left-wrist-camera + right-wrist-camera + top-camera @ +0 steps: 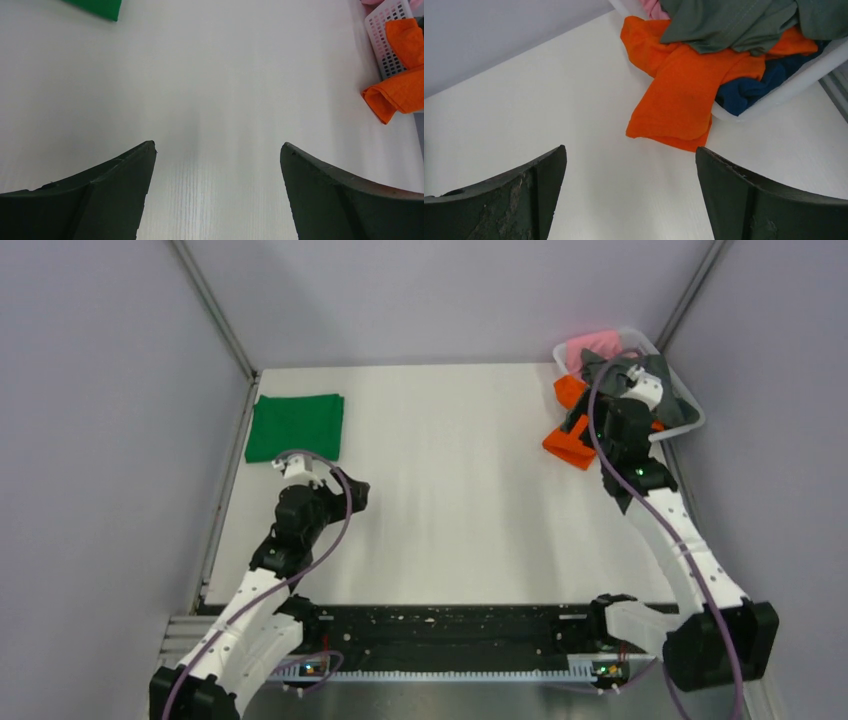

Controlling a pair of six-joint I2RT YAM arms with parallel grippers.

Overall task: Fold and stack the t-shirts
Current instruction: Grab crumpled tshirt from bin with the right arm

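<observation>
A folded green t-shirt [295, 427] lies flat at the table's back left; its corner shows in the left wrist view [97, 6]. A bright orange t-shirt [566, 445] [679, 90] [397, 92] spills from the white basket [688, 405] onto the table. In the basket lie a grey-green t-shirt [734, 22], a navy t-shirt [749, 85] and a pink t-shirt [595, 342] [655, 9]. My right gripper [585, 430] [631, 155] is open and empty, just short of the orange shirt's hanging edge. My left gripper [352, 495] [218, 150] is open and empty over bare table, in front of the green shirt.
The white table [450, 490] has grey walls at the back and both sides. The basket [784, 87] [387, 30] stands in the back right corner. A black rail [450, 625] runs along the near edge between the arm bases.
</observation>
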